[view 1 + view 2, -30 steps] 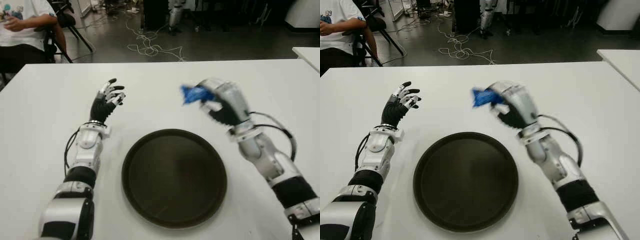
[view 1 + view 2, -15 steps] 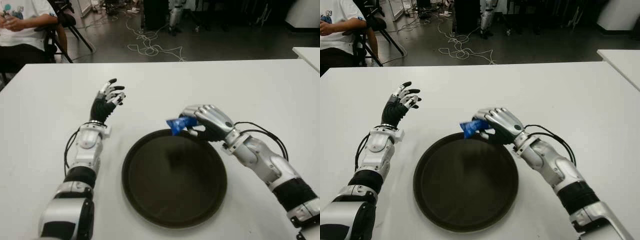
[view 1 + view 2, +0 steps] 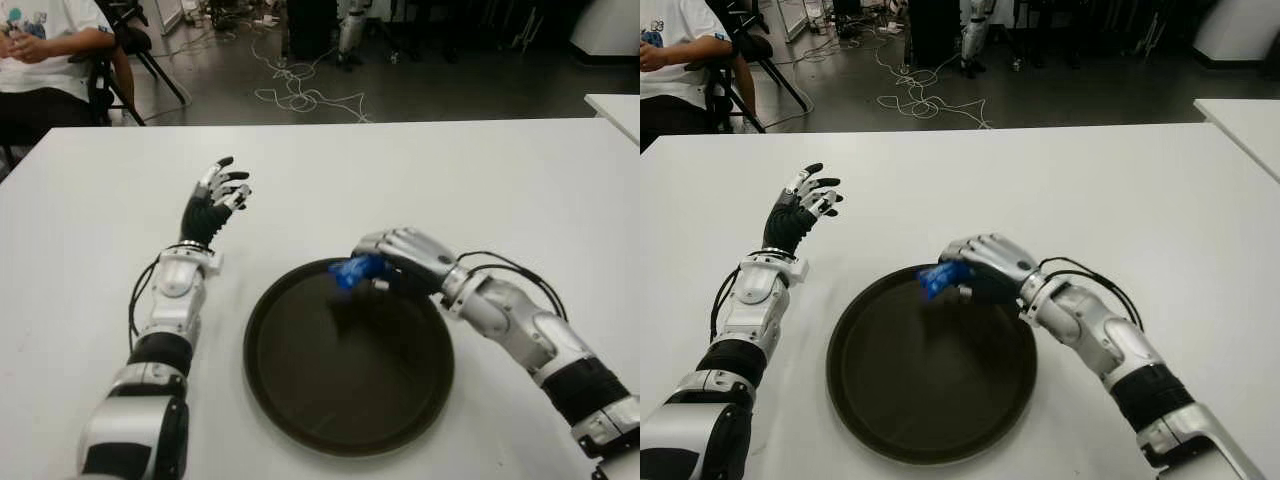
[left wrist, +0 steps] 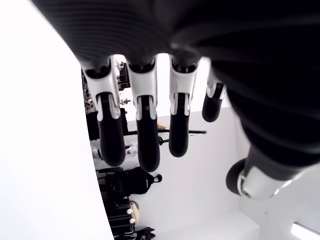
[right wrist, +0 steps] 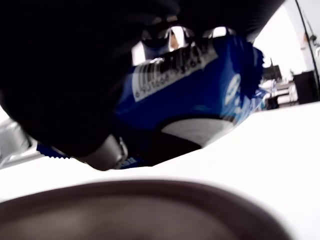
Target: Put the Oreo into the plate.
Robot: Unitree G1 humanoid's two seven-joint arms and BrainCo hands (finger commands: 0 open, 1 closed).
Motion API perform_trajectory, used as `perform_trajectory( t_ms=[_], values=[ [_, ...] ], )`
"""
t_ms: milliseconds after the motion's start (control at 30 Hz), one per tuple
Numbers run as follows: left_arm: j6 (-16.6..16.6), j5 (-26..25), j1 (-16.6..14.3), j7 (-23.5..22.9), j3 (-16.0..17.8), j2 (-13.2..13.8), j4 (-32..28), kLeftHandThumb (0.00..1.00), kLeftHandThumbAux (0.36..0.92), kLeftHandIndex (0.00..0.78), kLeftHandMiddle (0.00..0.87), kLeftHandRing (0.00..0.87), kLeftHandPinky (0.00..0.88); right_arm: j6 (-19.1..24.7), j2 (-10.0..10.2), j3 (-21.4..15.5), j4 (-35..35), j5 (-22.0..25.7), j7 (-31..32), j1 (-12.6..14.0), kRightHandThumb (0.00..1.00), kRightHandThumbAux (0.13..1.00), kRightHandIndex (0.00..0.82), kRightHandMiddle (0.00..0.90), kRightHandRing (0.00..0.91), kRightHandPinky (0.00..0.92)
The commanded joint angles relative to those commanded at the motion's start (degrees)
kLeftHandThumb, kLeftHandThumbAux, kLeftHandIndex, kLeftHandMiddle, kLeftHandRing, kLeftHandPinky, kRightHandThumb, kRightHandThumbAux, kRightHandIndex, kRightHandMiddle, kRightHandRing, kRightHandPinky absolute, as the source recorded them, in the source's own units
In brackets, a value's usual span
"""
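Note:
A blue Oreo packet [image 3: 351,271] is clamped in my right hand [image 3: 385,264], just above the far rim of the round dark plate [image 3: 348,400]. The packet's blue wrapper with its barcode [image 5: 190,85] fills the right wrist view, with the plate's rim [image 5: 140,210] below it. My left hand [image 3: 215,200] is held up to the left of the plate, fingers spread [image 4: 142,130] and holding nothing.
The white table [image 3: 480,180] surrounds the plate. A seated person [image 3: 45,55] is at the far left behind the table. Cables [image 3: 300,95] lie on the dark floor beyond. Another white table's corner [image 3: 615,105] shows at the right.
My right hand has come down and toward me with the Oreo packet, from well above the table to just over the plate's far rim. The left hand has not moved.

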Motion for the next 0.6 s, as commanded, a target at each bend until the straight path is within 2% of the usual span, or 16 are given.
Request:
perform_trajectory(
  t_ms=[167, 600],
  values=[
    [-0.1, 0.0, 0.0, -0.1, 0.0, -0.1, -0.1, 0.236, 0.605, 0.136, 0.277, 0.324, 0.394, -0.2, 0.1, 0.0, 0.1, -0.1, -0.1, 0.1, 0.68, 0.737, 0.428, 0.74, 0.741, 0.727],
    [0.1, 0.0, -0.2, 0.8, 0.3, 0.0, 0.0, 0.257, 0.621, 0.14, 0.279, 0.331, 0.419, 3.1, -1.6, -1.0, -2.9, -1.4, 0.8, 0.5, 0.68, 0.738, 0.426, 0.732, 0.74, 0.73]
  ],
)
